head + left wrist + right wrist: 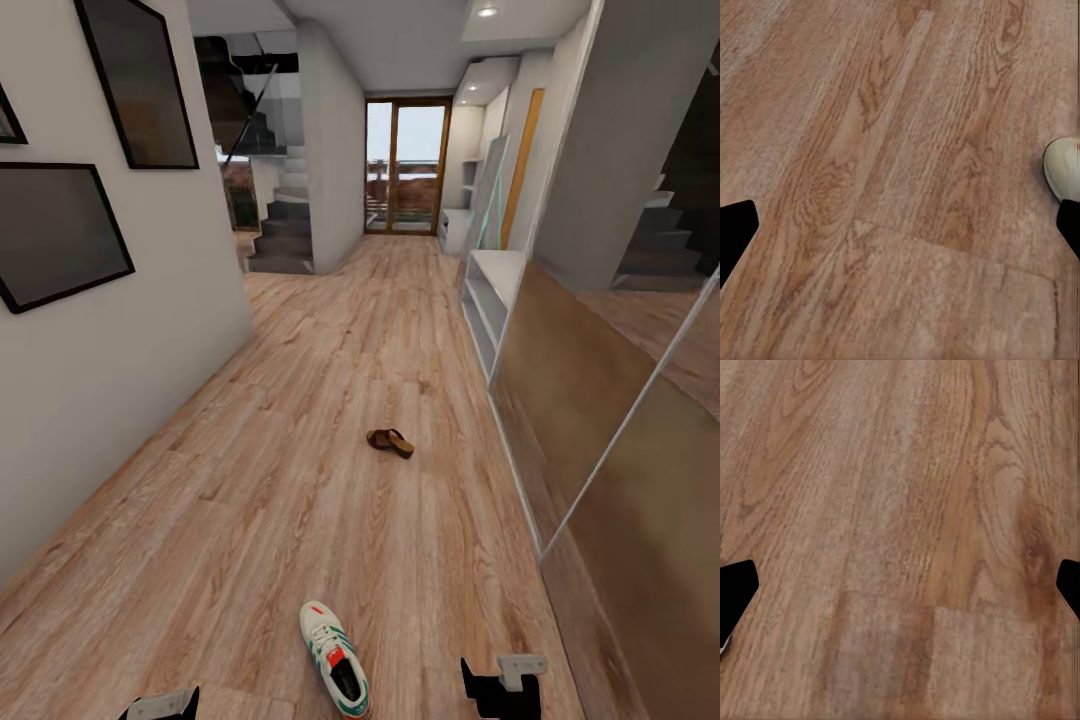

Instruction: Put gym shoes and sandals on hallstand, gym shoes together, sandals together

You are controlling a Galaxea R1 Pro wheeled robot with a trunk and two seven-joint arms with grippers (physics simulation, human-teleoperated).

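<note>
Between both spread-open, empty grippers — one gym shoe — sandal ahead on wide corridor floor.

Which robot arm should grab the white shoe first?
Probably the left. The gym shoe lies on the corridor floor between both pincers, and its toe already shows beside the open left pincer. The open right pincer looks at bare planks.

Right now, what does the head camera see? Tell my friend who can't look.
A long corridor floor of light wood planks, with one white-and-green gym shoe lying close in front of the robot and a brown sandal farther ahead. A light grey hallstand stands along the right wall, and the left gripper and right gripper peek in below.
</note>
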